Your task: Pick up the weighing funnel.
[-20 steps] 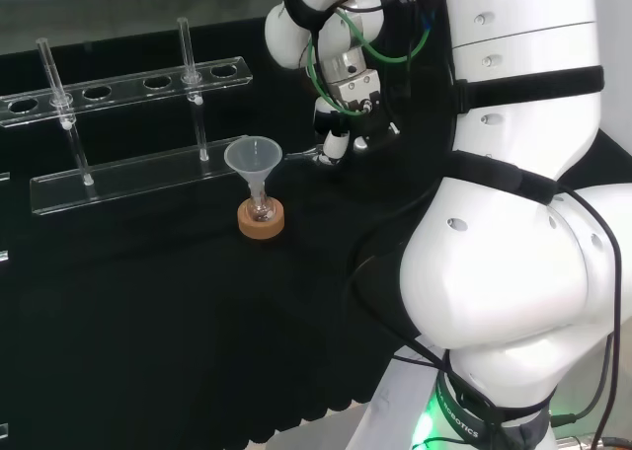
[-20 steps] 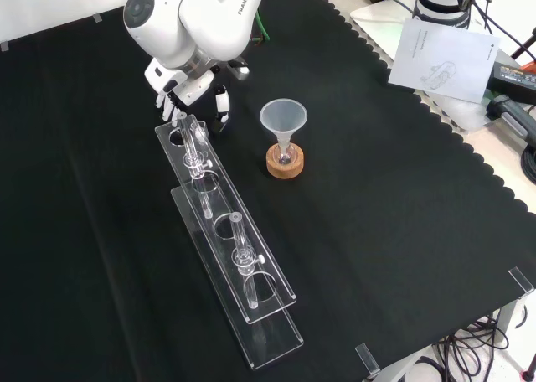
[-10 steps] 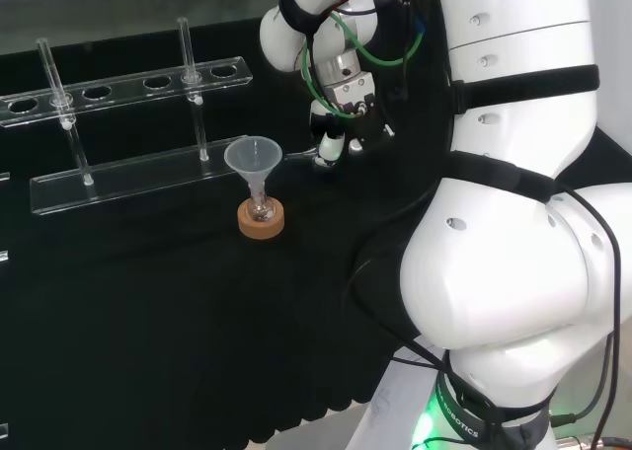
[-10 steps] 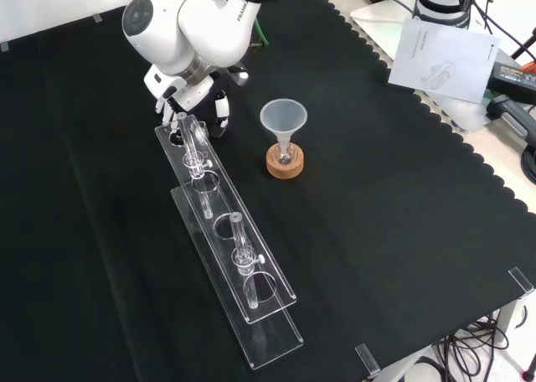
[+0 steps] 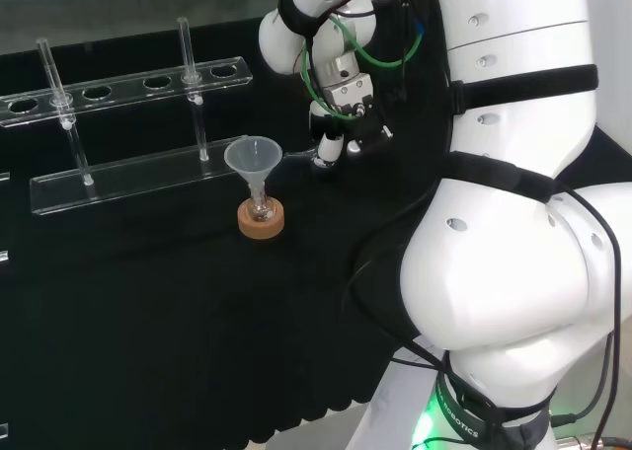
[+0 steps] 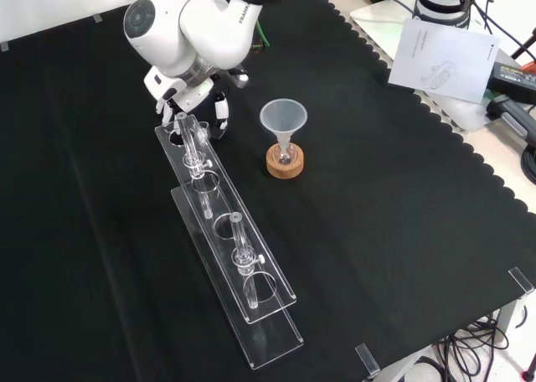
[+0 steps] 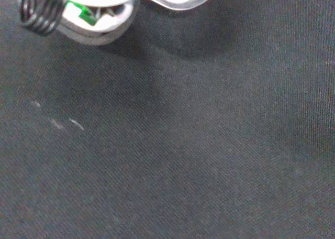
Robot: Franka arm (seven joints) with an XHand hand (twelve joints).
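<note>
Head view puts the hand (image 5: 330, 144) low over the cloth, just right of the funnel (image 5: 253, 158). A thin clear sliver, which we take for the weighing funnel (image 5: 299, 158), lies between the two; whether the hand has closed on it we cannot tell. We judge the grasp itself is the step in hand, calling next for a sure hold and a straight lift, since the clear rack (image 5: 128, 179) and funnel crowd one side and upward is open
</note>
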